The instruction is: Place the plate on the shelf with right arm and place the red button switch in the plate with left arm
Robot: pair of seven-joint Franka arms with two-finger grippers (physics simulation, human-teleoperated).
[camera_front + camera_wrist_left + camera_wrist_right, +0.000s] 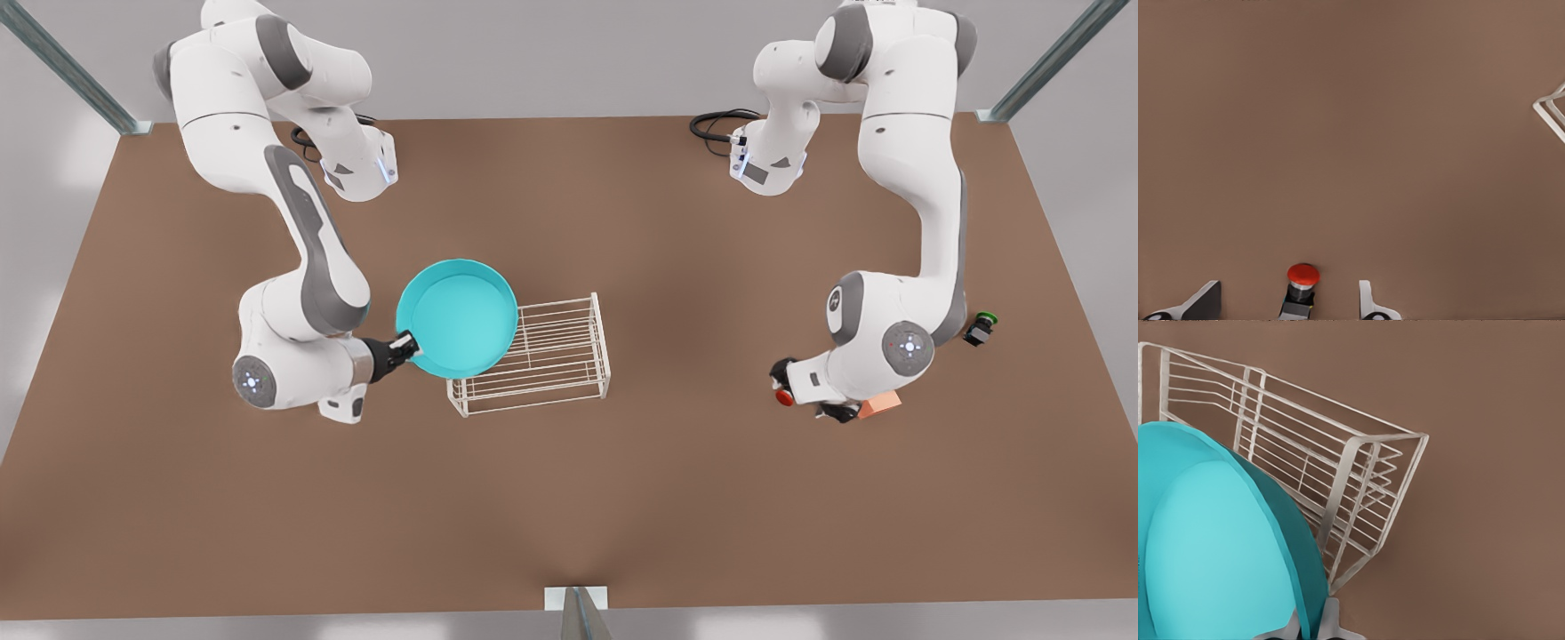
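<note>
Right gripper, front view's left, clamped on plate rim. Plate carried tilted, overlapping near end of shelf, not seated yet. Shelf's long axis runs away from gripper toward front view's right, so plate just needs to travel along it.

Left gripper, front view's right, spread wide around red button switch on table; fingers apart from it. Shelf well apart from switch.

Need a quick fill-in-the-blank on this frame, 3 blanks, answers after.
1. The right gripper holds the turquoise ___ by its rim, partly over the shelf.
2. The switch between the left gripper's open fingers has a ___ cap.
3. The salmon-orange cube sits on the ___.

Missing words: plate; red; table
</note>
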